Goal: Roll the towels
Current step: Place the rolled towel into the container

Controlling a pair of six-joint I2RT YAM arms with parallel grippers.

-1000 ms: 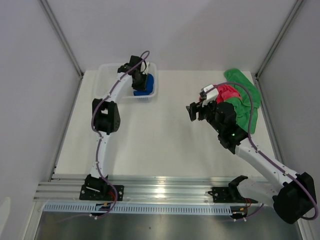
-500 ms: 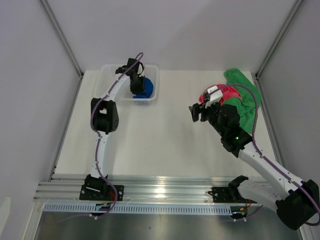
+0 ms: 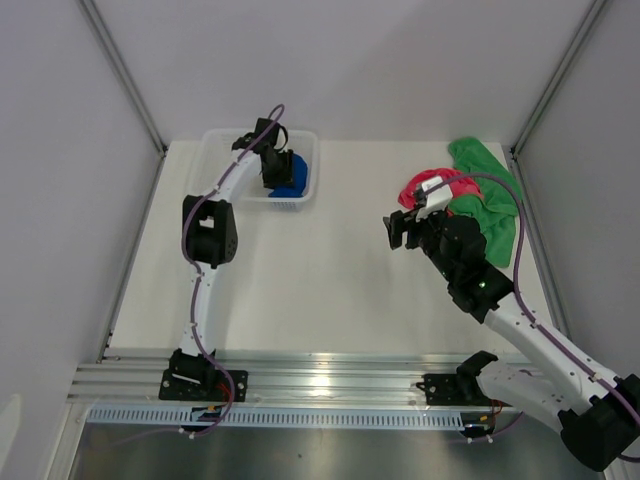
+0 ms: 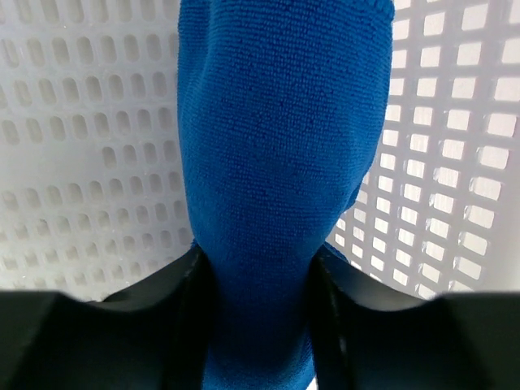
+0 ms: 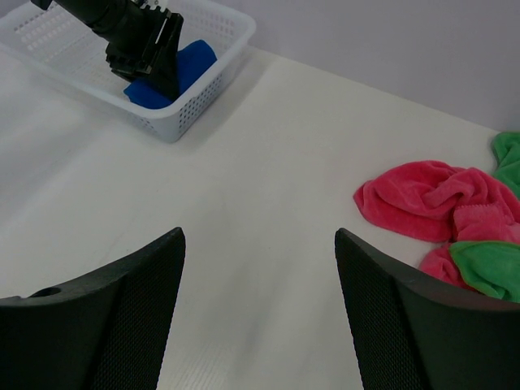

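Blue towel (image 3: 292,172), seemingly rolled, lies in the white mesh basket (image 3: 300,134) at the far left of the desk (image 3: 320,280), with my left pincer (image 3: 274,182) on it. The pink-red towel (image 3: 430,184) and green towel (image 3: 488,180) are heaped far right, between grey walls.

Left wrist: my jaws are opening around the roll. I judge its fuzzy pile could cling as I let go, lifting and unrolling it.

Right wrist: my right pincer (image 5: 258,244) gapes, holding nothing, above smooth white desk. The tangled pair may drag together.

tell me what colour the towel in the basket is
Royal blue: the towel shows best in the left wrist view, against the white mesh basket.
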